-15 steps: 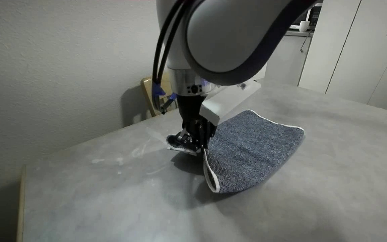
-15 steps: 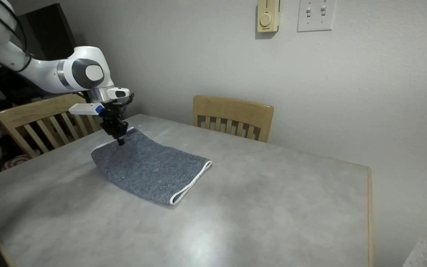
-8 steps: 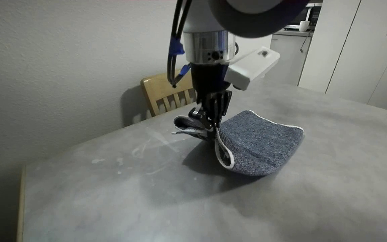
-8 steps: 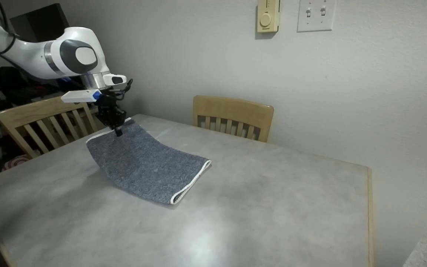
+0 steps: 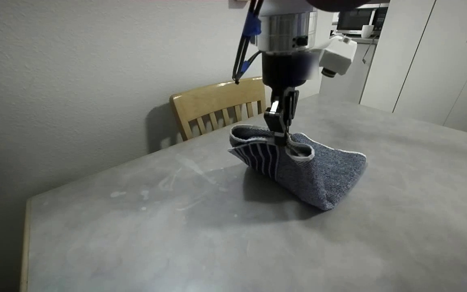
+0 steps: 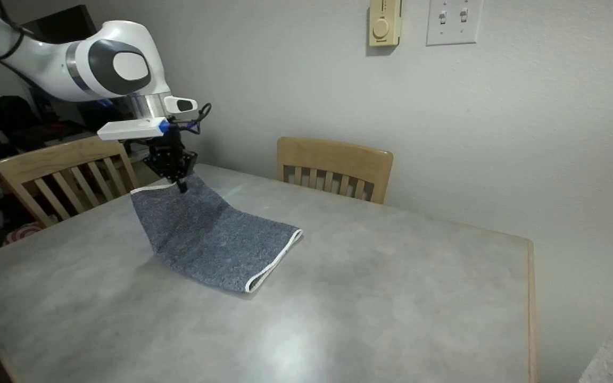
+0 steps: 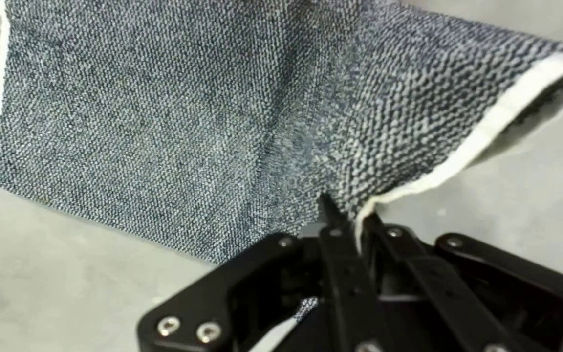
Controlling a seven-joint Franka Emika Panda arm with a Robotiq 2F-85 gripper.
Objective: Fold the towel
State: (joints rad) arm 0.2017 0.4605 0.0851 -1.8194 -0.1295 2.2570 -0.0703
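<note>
The towel (image 5: 337,172) is a blue-grey cloth with white edging. It also shows in an exterior view (image 6: 221,242) and in the wrist view (image 7: 154,112). It is doubled over, with its far part lying on the table. My gripper (image 5: 281,140) is shut on the towel's white-edged end and holds that end raised above the table. The gripper shows too in an exterior view (image 6: 181,186) and in the wrist view (image 7: 350,215), where the edging runs between the fingers. The raised end droops on both sides of the fingers. Pale stripes show on a dark band below them.
The grey table (image 6: 391,298) carries the towel. A wooden chair (image 5: 217,103) stands behind the table by the wall. Another chair (image 6: 67,170) stands beside the arm. The wall (image 6: 232,80) runs along the table's back edge.
My gripper has risen and, in an exterior view, moved right, lifting the held end of the towel. The striped band has come into sight. The towel's far part has stayed in place.
</note>
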